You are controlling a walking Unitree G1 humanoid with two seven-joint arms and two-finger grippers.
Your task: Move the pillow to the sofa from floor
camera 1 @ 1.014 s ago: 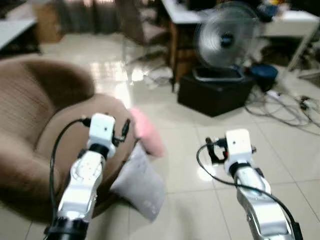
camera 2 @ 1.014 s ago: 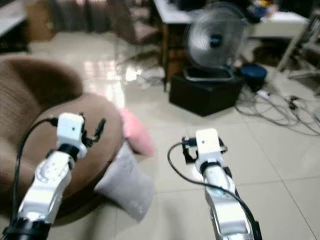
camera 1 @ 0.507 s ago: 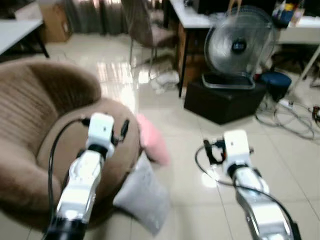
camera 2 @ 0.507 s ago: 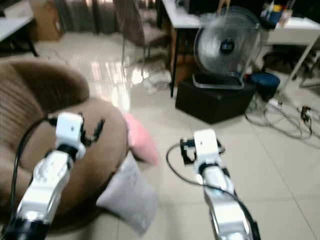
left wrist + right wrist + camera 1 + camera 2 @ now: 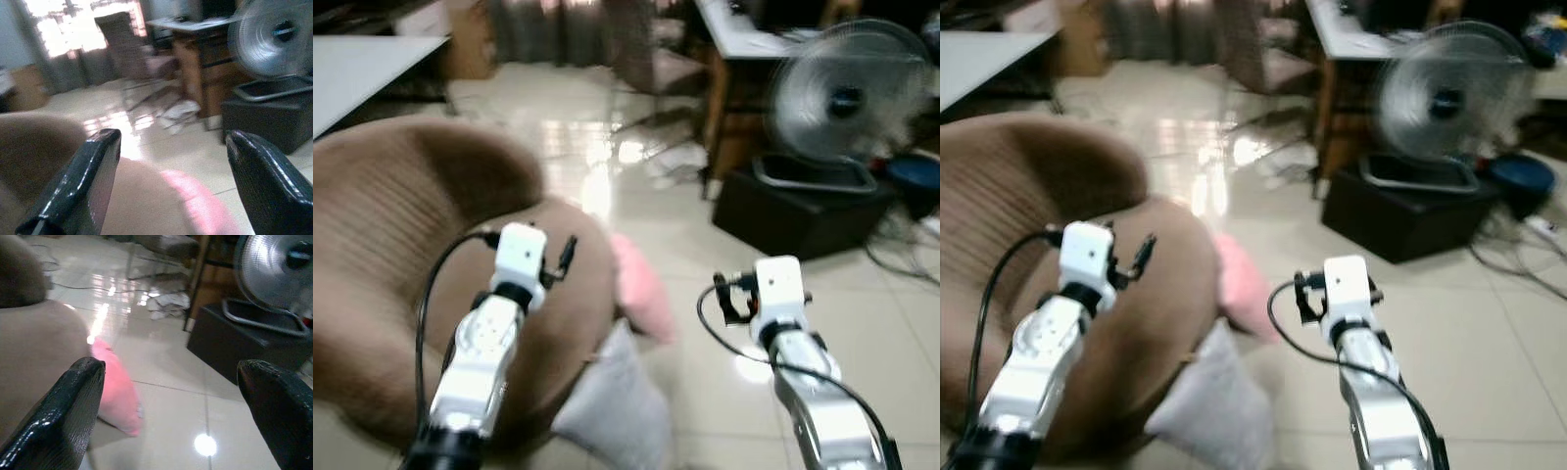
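Left eye view: the brown sofa fills the left side; the left end effector is raised over its seat cushion, the right end effector is raised over bare floor tiles; a pink pillow leans on the floor against the sofa's front edge, and a grey pillow lies just below it, also touching the sofa's base; a fan on a black box stands well beyond, by a worktop leg.

Right eye view: the same layout; neither pillow is touched by either end effector.

Left wrist view: the two black fingers stand wide apart with nothing between them; the pink pillow sits low beyond them, beside the sofa's rounded edge.

Right wrist view: the fingers are likewise spread and empty; the pink pillow rests on the tiles against the sofa.

Judged from this, the approach step is in hand and no grasp has begun; the next move calls for stepping closer, bending, and lowering one open end effector onto a pillow's free edge.
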